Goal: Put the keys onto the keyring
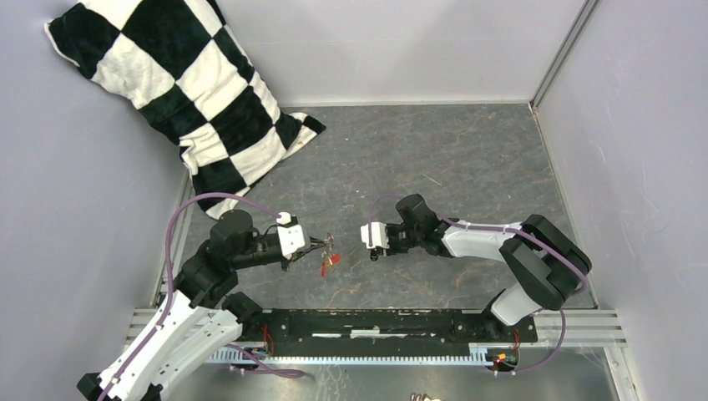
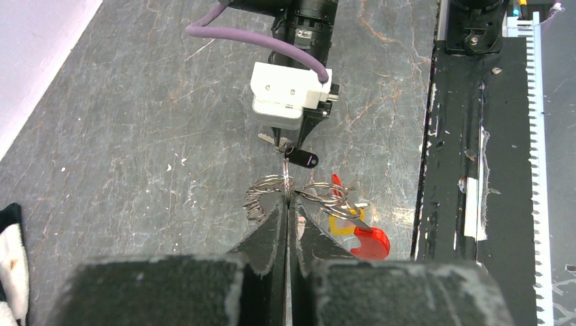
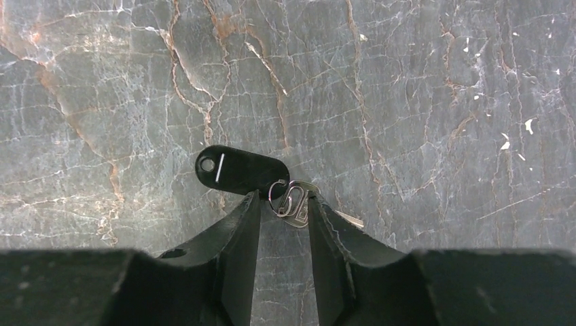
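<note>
Left gripper (image 2: 289, 204) is pinched fully together on the wire of the keyring (image 2: 257, 198). The red key (image 2: 370, 242) and yellow key (image 2: 337, 223) sit just beside it, on the side toward the robot's base, and look threaded on already. Ahead, lower down, the right gripper (image 3: 284, 204) is part open around the silvery end of the black key (image 3: 238, 170) — its head sticks out sideways, across the fingers. The key is on the table, well below the ring, not touching — so I'd guess the right arm closes the gap.
</note>
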`<action>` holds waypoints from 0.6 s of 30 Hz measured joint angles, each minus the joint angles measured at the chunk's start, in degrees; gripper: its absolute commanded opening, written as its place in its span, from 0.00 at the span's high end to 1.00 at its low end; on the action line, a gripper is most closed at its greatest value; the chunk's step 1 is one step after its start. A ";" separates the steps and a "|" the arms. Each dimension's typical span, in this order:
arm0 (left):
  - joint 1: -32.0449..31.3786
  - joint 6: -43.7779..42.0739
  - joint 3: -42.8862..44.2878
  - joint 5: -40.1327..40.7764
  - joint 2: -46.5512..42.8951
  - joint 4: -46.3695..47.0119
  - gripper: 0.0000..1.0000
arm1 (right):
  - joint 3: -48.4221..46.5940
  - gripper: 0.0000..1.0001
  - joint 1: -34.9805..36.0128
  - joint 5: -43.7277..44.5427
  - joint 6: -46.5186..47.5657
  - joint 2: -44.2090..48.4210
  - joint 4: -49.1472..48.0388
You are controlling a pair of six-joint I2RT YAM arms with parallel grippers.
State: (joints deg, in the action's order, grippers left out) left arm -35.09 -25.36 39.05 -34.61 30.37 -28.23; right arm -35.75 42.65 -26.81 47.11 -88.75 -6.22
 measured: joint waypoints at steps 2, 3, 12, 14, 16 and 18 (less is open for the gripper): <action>0.00 0.00 0.00 -0.02 0.00 0.00 0.98 | -0.48 0.68 0.00 -0.15 -0.57 -0.35 0.61; 0.00 0.00 0.00 -0.02 0.00 0.00 0.98 | -0.59 0.69 0.00 -0.15 -0.76 -0.44 0.76; 0.00 0.02 0.11 -0.04 -0.04 -0.04 0.98 | -1.40 0.62 -0.44 0.11 -4.20 -1.01 1.09; 0.00 0.02 0.39 -0.09 -0.04 -0.11 0.98 | -1.40 0.61 -0.59 0.33 -4.96 -1.01 0.81; 0.00 0.04 0.70 -0.13 -0.04 -0.11 0.98 | -1.33 0.62 -0.81 0.52 -5.64 -0.98 0.50; 0.00 0.04 0.98 -0.20 -0.04 -0.13 0.98 | -1.25 0.66 -1.07 0.55 -6.23 -0.98 0.22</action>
State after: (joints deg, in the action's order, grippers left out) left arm -35.09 -25.32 40.03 -34.81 30.33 -28.36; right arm -36.99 41.58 -26.26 40.88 -89.73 -6.00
